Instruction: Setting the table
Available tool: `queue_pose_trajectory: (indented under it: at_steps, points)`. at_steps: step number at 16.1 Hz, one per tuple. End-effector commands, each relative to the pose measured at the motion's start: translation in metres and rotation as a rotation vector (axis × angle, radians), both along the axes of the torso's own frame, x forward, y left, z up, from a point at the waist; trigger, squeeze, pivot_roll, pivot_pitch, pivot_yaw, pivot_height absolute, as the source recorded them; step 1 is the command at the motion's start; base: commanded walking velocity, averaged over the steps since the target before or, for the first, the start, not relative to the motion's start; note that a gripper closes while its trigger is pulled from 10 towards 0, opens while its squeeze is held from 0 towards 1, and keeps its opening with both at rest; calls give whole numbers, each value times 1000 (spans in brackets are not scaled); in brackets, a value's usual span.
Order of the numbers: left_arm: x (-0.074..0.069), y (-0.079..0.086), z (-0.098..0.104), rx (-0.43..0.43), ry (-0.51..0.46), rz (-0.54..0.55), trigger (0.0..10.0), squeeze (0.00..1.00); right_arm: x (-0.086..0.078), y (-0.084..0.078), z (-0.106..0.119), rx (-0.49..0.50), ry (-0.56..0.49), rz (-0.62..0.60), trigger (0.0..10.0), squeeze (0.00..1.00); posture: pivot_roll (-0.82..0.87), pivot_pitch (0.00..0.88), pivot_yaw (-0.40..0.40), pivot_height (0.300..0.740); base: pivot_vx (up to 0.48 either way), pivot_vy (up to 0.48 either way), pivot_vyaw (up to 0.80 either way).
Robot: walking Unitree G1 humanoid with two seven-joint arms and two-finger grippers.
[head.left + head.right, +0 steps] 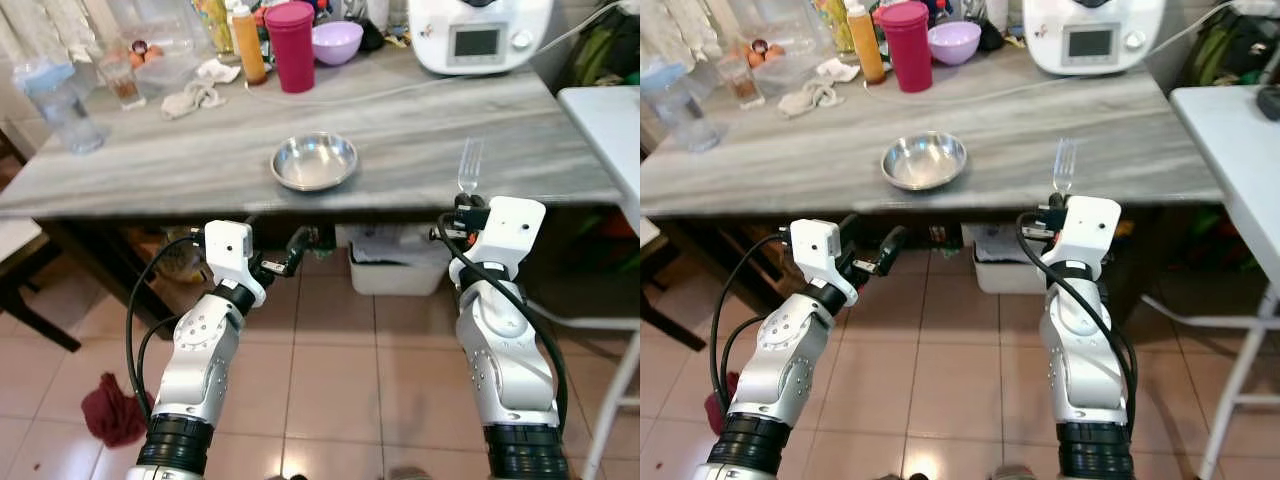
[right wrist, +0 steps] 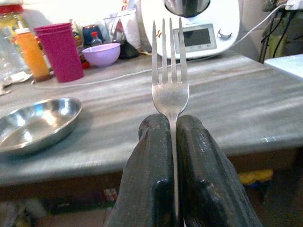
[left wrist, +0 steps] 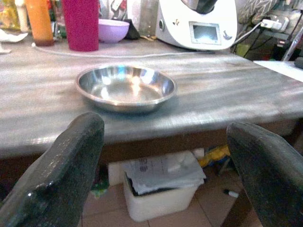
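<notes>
My right claw (image 2: 173, 127) is clamped shut on the fork (image 2: 169, 71), handle pinched between both fingers. The fork's long axis runs straight on from my fingers, tines pointing up and ahead toward the grey table (image 1: 520, 130), held just short of its near edge. Ahead and to the left of this claw a steel bowl (image 1: 314, 161) sits on the table with nothing in it. My left claw (image 3: 161, 156) is spread wide, holding nothing, short of the table edge with that bowl straight ahead. Beyond the bowl stands a pink cup (image 1: 291, 45); I cannot see inside it.
</notes>
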State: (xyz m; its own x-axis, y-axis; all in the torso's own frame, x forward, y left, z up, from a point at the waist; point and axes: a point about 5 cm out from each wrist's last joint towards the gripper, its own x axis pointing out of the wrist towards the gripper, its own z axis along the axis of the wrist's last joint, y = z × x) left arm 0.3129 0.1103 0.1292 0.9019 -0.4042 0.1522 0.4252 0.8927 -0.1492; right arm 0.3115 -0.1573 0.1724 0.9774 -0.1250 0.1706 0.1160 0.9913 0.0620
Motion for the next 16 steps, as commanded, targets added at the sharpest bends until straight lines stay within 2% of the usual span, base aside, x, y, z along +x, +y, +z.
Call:
queue_pose_trajectory:
  at_steps: [1,9,10,12,14,16]
  points:
    - [-2,-4,2,-1,-10,-16,10000,0,0,-6,3,-7,-12,-42,10000,0,-191,128,94,740,480,0,0]
    - [-3,-4,0,23,3,-40,10000,0,0,-14,-2,20,7,-92,10000,0,-192,123,103,740,450,0,0]
    - [-8,-3,1,20,-17,-64,10000,0,0,-14,-3,23,9,-93,10000,0,-193,124,101,740,0,0,0]
    - [-16,3,0,65,-42,-91,10000,0,-1,-14,-3,19,16,-92,10000,0,-194,128,97,740,0,0,0]
    - [-22,7,-2,85,-41,-119,10000,0,-2,-15,-5,10,23,-95,10000,0,-194,131,93,740,0,0,0]
    - [-35,12,-8,134,-27,-196,10000,0,-2,-17,-7,10,37,-103,10000,0,-194,139,87,740,0,0,0]
